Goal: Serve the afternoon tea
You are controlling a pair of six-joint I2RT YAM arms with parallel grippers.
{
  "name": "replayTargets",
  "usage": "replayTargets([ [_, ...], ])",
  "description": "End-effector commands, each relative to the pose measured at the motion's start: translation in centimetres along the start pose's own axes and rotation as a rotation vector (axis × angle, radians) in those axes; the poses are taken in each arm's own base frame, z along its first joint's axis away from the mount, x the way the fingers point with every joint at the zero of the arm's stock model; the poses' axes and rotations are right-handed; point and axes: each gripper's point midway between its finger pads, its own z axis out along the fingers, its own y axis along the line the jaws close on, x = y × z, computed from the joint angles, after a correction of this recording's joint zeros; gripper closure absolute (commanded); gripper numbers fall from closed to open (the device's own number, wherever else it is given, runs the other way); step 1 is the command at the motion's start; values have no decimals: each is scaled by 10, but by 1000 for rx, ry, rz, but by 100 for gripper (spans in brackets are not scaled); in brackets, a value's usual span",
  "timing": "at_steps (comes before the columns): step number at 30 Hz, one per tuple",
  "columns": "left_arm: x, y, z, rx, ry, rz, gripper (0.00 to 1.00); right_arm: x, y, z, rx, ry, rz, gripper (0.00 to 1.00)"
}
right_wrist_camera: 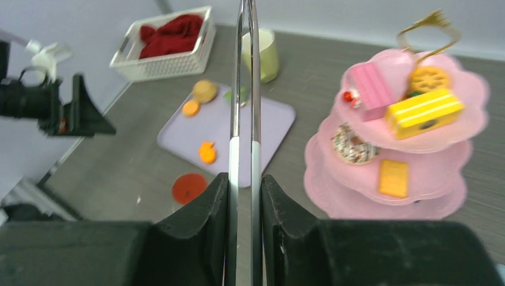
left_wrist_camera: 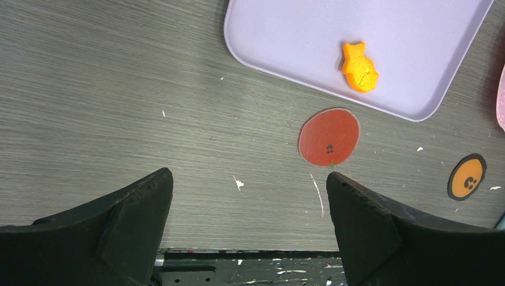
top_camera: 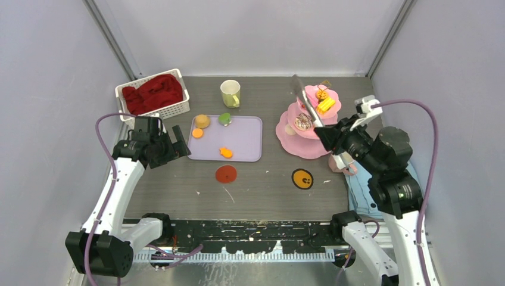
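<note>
Right claw (right_wrist_camera: 245,186) tight around tongs (right_wrist_camera: 255,161)

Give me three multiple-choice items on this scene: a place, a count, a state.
1. The orange fish-shaped sweet lies: A) on the lavender tray; B) on the stand's top tier; C) in the white basket.
2. Round discs on the table: A) one; B) two; C) four.
3. The right jaws are: A) wide open; B) shut on metal tongs; C) shut on a mug.
Answers: A, it lies on the tray; B, one red disc, one orange disc; B, tongs pinched between them.
</note>
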Motion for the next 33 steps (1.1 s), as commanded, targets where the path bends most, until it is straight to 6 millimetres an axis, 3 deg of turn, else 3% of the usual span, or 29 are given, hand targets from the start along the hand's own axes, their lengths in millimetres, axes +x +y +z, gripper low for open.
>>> replayTargets([
  [1, -9, -1, -8, 11, -46, 1, 0, 2, 43, 4, -281, 4, -56, 99],
  [13, -9, -5, -7, 21, -36, -26, 0, 49, 26, 30, -223, 194, -42, 99],
  [20, -12, -9, -9, 28, -36, -41, 0, 91, 57, 56, -210, 311, -123, 99],
  [22, -13, -9, -10, 26, -35, -44, 0, 104, 57, 65, -155, 344, -163, 99],
  [33, -13, -9, -6, 18, -25, -56, 0, 125, 64, 86, -146, 398, -163, 99],
])
